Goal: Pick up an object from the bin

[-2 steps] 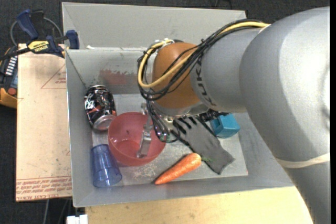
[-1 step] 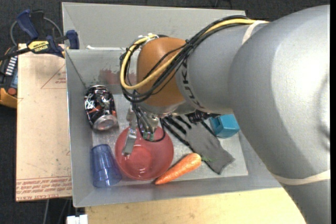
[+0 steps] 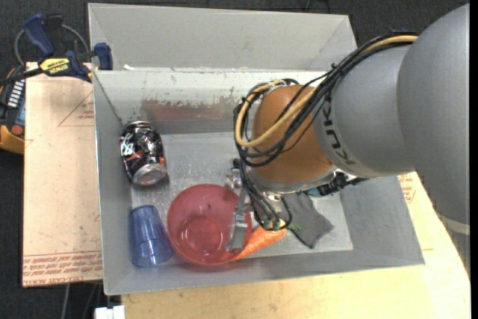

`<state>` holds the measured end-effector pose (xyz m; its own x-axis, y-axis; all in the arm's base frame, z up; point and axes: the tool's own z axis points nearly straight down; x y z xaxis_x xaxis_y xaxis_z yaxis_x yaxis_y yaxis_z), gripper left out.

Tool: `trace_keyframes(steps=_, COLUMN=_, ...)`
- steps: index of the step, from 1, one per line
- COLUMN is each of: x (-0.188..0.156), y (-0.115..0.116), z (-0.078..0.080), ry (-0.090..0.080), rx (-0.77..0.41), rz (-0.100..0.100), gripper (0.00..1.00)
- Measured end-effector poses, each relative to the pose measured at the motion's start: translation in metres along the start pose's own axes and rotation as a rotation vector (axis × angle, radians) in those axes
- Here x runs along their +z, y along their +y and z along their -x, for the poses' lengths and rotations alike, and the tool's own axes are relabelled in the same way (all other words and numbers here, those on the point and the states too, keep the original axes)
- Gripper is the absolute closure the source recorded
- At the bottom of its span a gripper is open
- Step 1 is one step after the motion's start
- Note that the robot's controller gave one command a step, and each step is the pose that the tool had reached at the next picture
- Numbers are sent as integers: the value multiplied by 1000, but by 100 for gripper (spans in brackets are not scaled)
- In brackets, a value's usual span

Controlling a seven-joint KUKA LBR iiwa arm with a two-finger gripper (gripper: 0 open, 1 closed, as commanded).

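The hand (image 3: 240,224) hung low at the rim of the bowl (image 3: 190,224), probably because that thin wall suited a pinch. A carrot (image 3: 263,238) lay just beside it. Whether the hand was open could not be told.

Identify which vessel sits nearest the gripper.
The pink bowl: the gripper is at its right rim; the blue cup and dented can lie farther left.

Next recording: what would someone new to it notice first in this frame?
The big grey arm looms over the bin on its right side, its gripper down at the right rim of a pink bowl. An orange carrot lies just right of the bowl; a crushed can and a blue cup lie at the left.
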<state>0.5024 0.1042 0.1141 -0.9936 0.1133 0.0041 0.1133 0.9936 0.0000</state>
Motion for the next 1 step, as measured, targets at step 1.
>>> trace_keyframes(steps=1, x=44, y=115, z=6, ry=-14, rx=293, rz=9, gripper=0)
